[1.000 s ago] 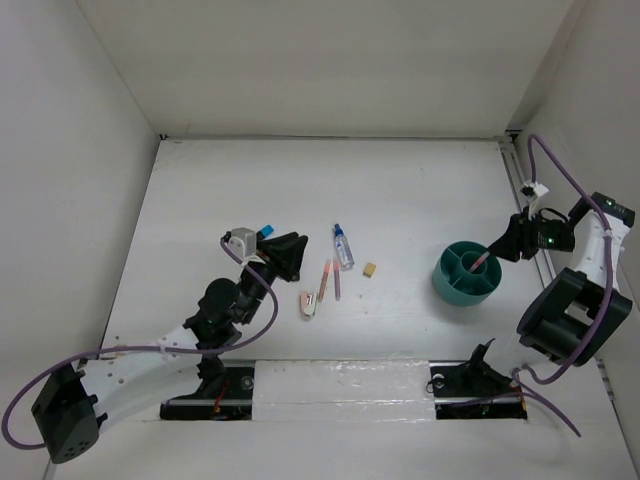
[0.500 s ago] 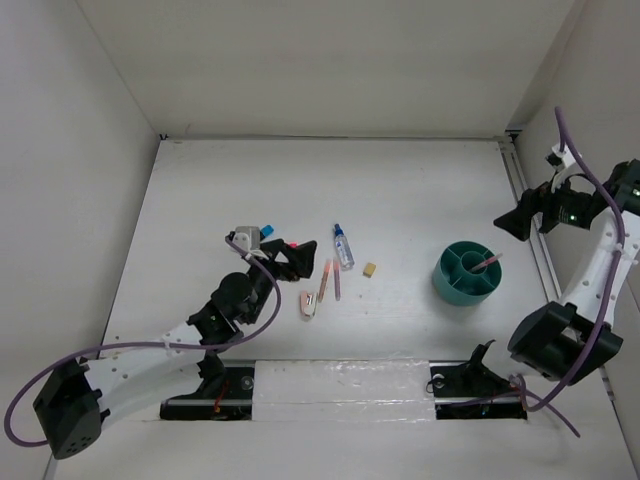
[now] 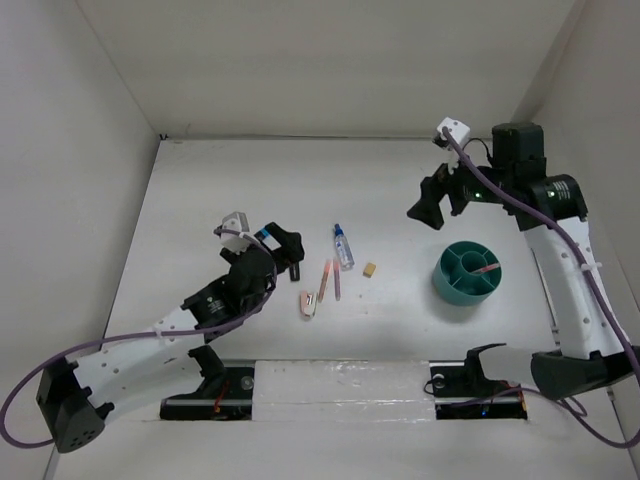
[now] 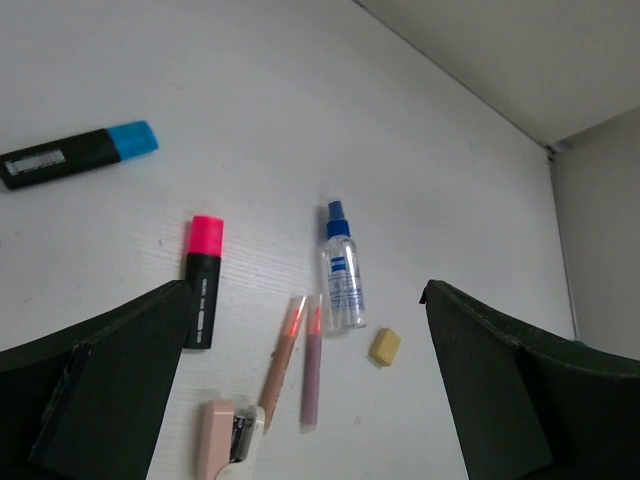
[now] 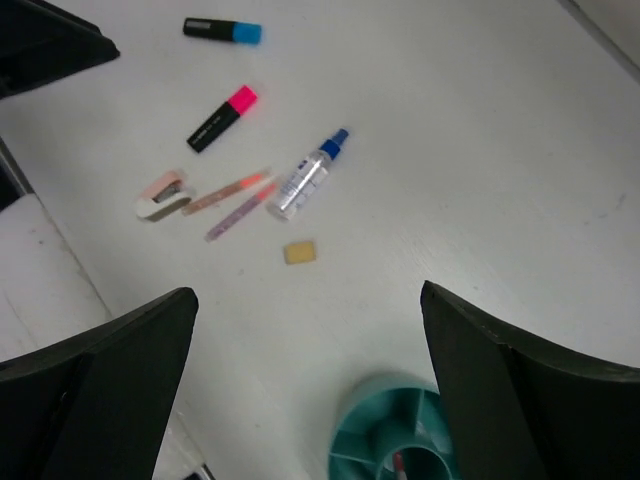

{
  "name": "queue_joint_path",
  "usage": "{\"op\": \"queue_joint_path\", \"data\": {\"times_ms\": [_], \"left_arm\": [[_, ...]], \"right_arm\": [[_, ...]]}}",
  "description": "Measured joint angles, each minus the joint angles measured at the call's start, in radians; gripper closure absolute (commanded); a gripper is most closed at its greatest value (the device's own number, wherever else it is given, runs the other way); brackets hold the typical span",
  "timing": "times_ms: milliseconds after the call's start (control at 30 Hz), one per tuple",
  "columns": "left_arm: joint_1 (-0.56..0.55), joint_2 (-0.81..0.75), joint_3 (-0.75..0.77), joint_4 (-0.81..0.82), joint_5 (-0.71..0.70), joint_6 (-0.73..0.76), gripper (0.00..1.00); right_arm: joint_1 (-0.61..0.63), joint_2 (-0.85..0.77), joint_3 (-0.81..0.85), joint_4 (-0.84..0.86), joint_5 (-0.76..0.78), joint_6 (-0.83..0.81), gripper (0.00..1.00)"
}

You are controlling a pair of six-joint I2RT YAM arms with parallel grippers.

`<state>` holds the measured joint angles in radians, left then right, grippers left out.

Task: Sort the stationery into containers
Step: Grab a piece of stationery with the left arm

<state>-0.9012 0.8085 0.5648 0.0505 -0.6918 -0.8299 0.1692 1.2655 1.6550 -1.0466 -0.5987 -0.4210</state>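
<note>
The teal cup [image 3: 452, 283] stands at the right with a pink pen [image 3: 488, 268] leaning in it, its rim [image 5: 372, 422] also low in the right wrist view. On the table lie a blue-capped highlighter [image 4: 75, 157], a pink-capped highlighter [image 4: 203, 280], a clear bottle [image 4: 342, 280], two thin pens [image 4: 283, 355], a tan eraser [image 4: 385, 346] and a pinkish stapler [image 4: 222, 445]. My left gripper [image 3: 288, 248] hovers open just left of them, holding nothing. My right gripper [image 3: 430, 208] hangs open and high, behind and left of the cup.
White walls close the table on the left, back and right. The arm bases and a glossy strip [image 3: 340, 380] run along the near edge. My left arm [image 3: 160, 335] stretches across the near-left table.
Both grippers have opened. The right arm rose from the cup and swung back and left, leaving the pen inside. The left gripper shifted a little, with the pink-capped highlighter lying on the table.
</note>
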Motion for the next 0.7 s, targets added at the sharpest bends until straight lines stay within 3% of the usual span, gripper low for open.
{"op": "queue_joint_path", "data": {"times_ms": [200, 300, 467, 567, 700], "left_arm": [[0.0, 0.064, 0.1, -0.217, -0.012, -0.082, 0.0], [0.0, 0.072, 0.151, -0.306, -0.019, -0.114, 0.0], [0.0, 0.05, 0.164, -0.32, 0.008, -0.075, 0.0], [0.0, 0.108, 0.167, -0.263, 0.072, -0.001, 0.0], [0.001, 0.325, 0.247, -0.226, 0.153, 0.096, 0.0]], "right_arm": [[0.095, 0.105, -0.047, 0.092, 0.111, 0.161, 0.01], [0.198, 0.212, -0.054, 0.114, 0.195, 0.198, 0.01], [0.369, 0.352, -0.054, 0.12, 0.256, 0.231, 0.01], [0.352, 0.343, -0.053, 0.131, 0.299, 0.254, 0.01], [0.2, 0.211, -0.061, 0.201, 0.305, 0.279, 0.01]]}}
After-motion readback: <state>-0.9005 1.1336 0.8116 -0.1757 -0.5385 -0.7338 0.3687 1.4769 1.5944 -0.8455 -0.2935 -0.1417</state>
